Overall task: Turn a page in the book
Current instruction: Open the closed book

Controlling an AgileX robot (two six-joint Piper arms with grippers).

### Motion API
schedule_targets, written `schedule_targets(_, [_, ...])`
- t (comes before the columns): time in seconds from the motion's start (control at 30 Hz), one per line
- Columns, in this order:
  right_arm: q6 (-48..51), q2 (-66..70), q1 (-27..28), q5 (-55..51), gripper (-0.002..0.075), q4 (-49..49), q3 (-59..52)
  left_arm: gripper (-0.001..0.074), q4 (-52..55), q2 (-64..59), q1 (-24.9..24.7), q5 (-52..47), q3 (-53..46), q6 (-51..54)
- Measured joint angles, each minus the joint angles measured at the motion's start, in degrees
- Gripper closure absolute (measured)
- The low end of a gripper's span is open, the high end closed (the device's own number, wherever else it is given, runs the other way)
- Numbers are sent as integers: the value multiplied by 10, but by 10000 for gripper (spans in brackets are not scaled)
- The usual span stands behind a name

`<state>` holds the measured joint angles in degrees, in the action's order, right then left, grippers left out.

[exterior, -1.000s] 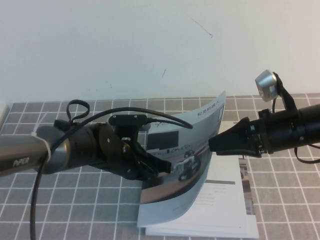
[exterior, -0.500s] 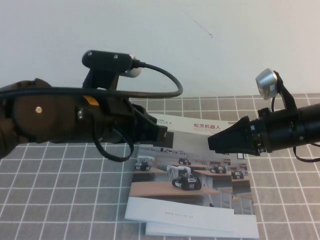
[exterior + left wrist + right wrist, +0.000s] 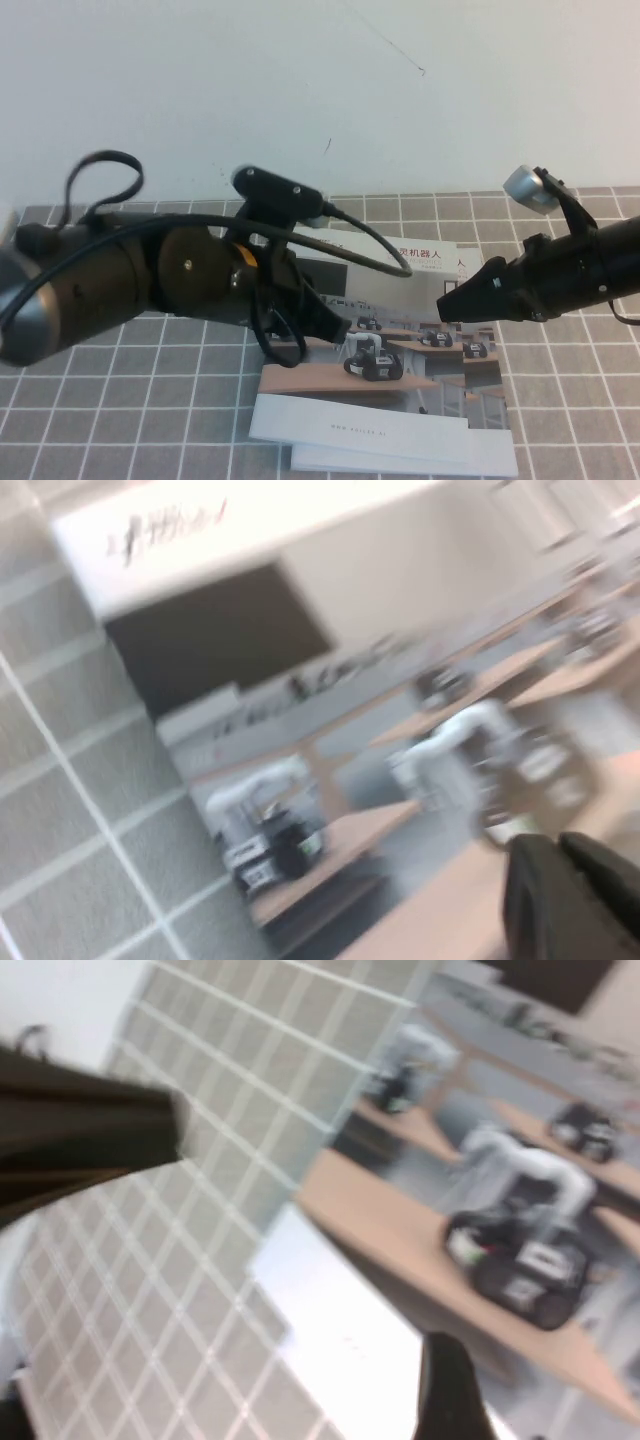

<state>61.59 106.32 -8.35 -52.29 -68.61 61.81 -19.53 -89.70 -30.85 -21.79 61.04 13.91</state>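
The book (image 3: 385,385) lies closed on the tiled table (image 3: 130,420), its cover, lifted a second ago, dropped flat again, so no page is turned; left gripper (image 3: 335,328) hovers over its near-left part, right gripper (image 3: 447,303) above its right, fingers' state unclear.

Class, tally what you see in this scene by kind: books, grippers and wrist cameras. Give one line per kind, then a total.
Books: 2, the book and another under it, lying on the checked cloth.
Grippers: 2, the left gripper over the book's left side and the right gripper above its upper right part.
Wrist cameras: 2.
Total: 6.
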Motion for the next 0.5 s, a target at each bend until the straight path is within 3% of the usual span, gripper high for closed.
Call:
schedule_targets(0.3, [-5,0,0,20,332,13,0,738,36,-94,98,38,-2,-99])
schedule_targets(0.5, [-6,0,0,38,332,13,0,738,33,-131,106,43,-2,-102])
